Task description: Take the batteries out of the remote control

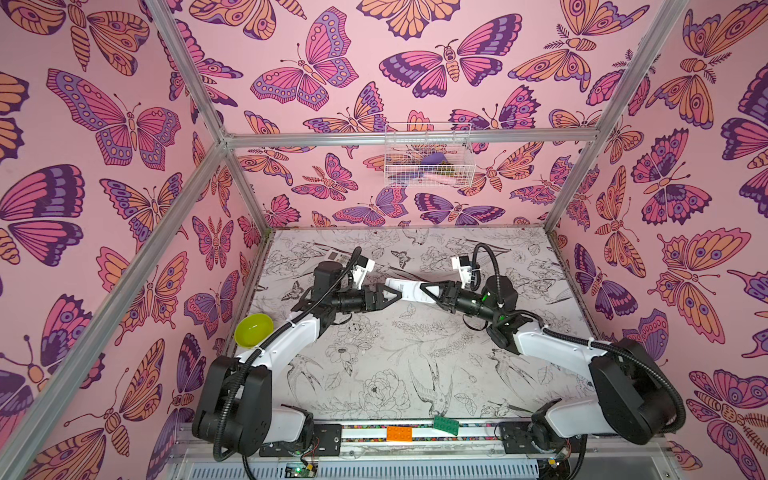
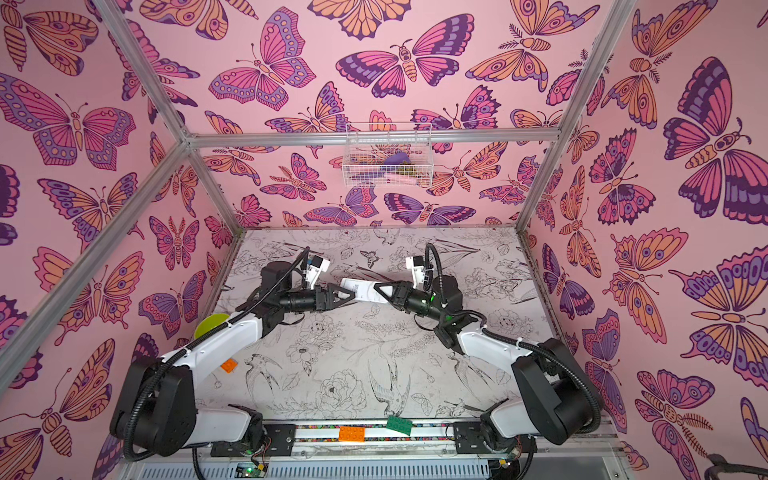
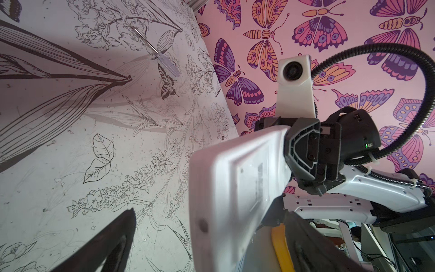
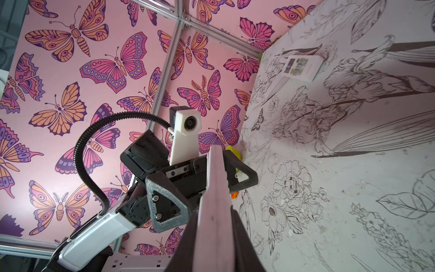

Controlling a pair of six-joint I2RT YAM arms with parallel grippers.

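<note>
Right tool [image 1: 427, 292] clenched on one end of the white remote [image 1: 408, 290], holding it above the desk [image 1: 415, 353], mid-scene. Left tool [image 1: 395, 294] spread wide, fingers straddling the remote's other end with gaps. Remote is slim, with a plain white back and a printed label.

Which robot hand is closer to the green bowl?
Left. The left gripper hangs open at the end of the remote that is nearest the bowl. The right gripper, shut on the remote, is farther across the table.
</note>
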